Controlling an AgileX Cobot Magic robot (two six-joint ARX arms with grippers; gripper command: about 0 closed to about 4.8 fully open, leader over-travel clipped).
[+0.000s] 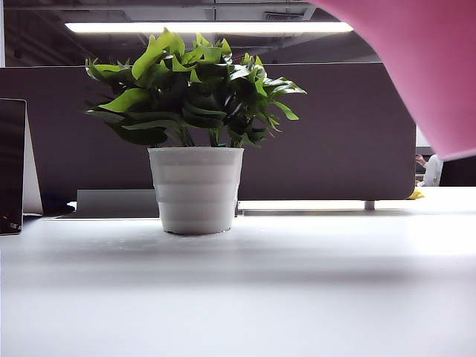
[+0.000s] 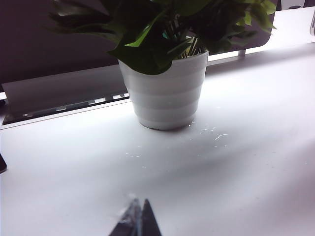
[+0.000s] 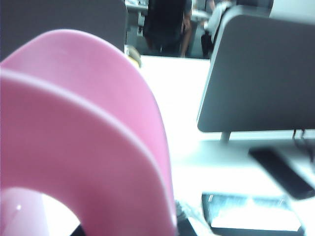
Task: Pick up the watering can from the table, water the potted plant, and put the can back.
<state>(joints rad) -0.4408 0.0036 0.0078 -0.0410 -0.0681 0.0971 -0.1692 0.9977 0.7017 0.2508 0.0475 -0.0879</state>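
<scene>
Standing upright on the white surface (image 1: pixel 297 297): potted plant (image 1: pixel 195 186), green leaves over a ribbed white pot. Seen close and whole in the exterior view; cropped at the leaves in the left wrist view, which alone shows small white specks on the surface by the pot's base.

Watering can (image 1: pixel 424 67): pink, raised clear of the surface, filling the upper right corner of the exterior view, off to the plant's right and not touching it. Filling about the left half of the right wrist view too, blurred and very near the lens. Spout not identifiable in either view.

Right hand: mostly hidden behind the can; partly open, most likely gripping the can.

Left hand (image 2: pixel 137 222): low over the surface, well short of the pot, tips pressed together, nothing between them.

Grey partition (image 1: pixel 349 134) behind the plant.
</scene>
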